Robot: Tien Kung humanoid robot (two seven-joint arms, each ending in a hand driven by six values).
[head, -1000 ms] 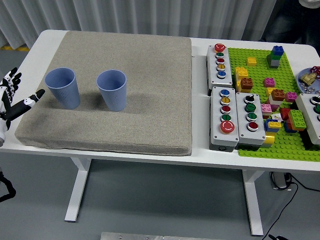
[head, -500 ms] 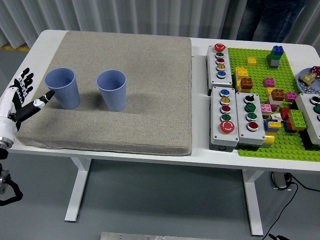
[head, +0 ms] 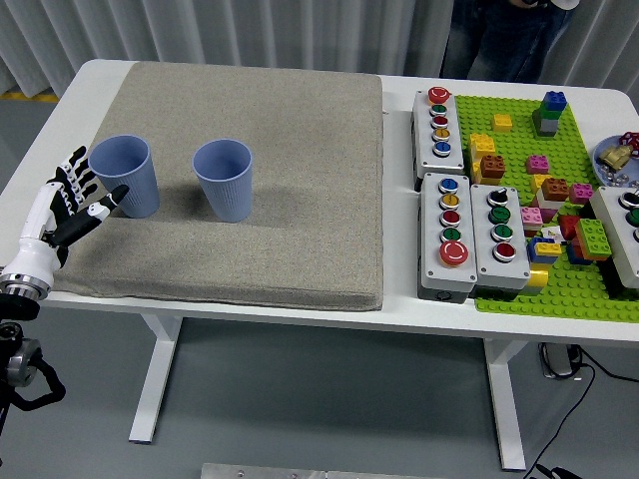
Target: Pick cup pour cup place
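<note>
Two blue paper cups stand upright on a grey mat (head: pixel 250 130). The left cup (head: pixel 125 175) is near the mat's left edge and the right cup (head: pixel 224 179) stands about a hand's width beside it. My left hand (head: pixel 80 195) comes in from the lower left with its fingers spread, just left of the left cup. Its thumb tip reaches the cup's lower side, and the fingers hold nothing. My right hand is out of the picture.
Right of the mat lie four grey button boxes (head: pixel 454 235) and a green brick baseplate (head: pixel 559 200) with several loose bricks. A person's legs (head: pixel 504 35) stand behind the table's far edge.
My left hand has moved to the right, from off the mat's left edge to right beside the left cup. A person has moved to the left at the far side.
</note>
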